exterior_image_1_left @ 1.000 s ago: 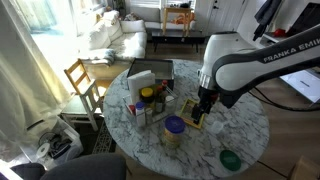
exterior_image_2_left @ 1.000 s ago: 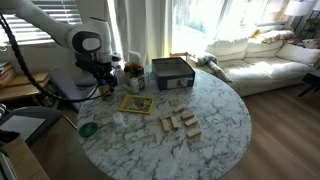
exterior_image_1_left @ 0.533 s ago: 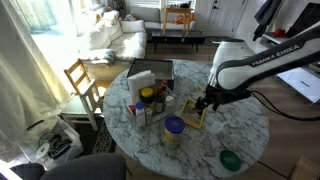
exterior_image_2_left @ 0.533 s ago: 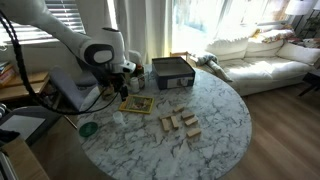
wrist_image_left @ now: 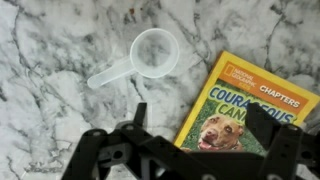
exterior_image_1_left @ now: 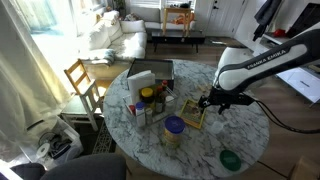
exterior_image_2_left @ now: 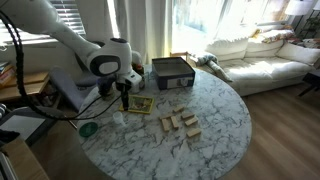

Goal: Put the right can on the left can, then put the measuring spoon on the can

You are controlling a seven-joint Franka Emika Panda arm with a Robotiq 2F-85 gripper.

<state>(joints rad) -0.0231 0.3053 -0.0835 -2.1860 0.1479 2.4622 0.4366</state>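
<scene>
The arm [exterior_image_1_left: 250, 65] reaches low over the table [exterior_image_1_left: 240, 128], wrist turned straight down. The gripper [wrist_image_left: 200, 122] hangs empty, jaws wide apart, above the spoon [wrist_image_left: 140, 58] and a book [wrist_image_left: 250, 100].

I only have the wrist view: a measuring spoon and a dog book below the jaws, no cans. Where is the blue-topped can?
Observer: In an exterior view the blue-topped can stands upright on the marble table, close to the book but not on it.
Operator: And the silver can?
Observer: I cannot pick it out. A cluster of containers around a yellow-lidded jar stands farther along the table, past the blue-topped can.
Operator: Anything else lying loose?
Observer: A flat green disc lies alone near the table's edge, well apart from the book.
</scene>
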